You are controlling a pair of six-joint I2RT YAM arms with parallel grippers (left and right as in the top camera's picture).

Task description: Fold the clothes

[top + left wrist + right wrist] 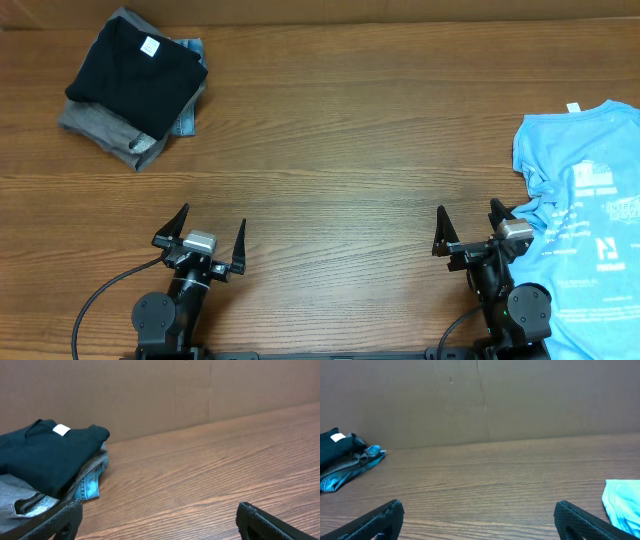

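Left gripper [212,228] and right gripper [468,222] sit at my near edge of the wooden table [340,150], both with jaws spread wide and holding nothing. I judge I'm between garments, with a fresh pickup to start. My light blue T-shirt [585,200] lies rumpled, print side up, at the right edge, just beside the right gripper and partly out of frame. Next I'd need to pull it toward the middle and flatten it. A folded stack [135,85], black shirt on top, sits far left.
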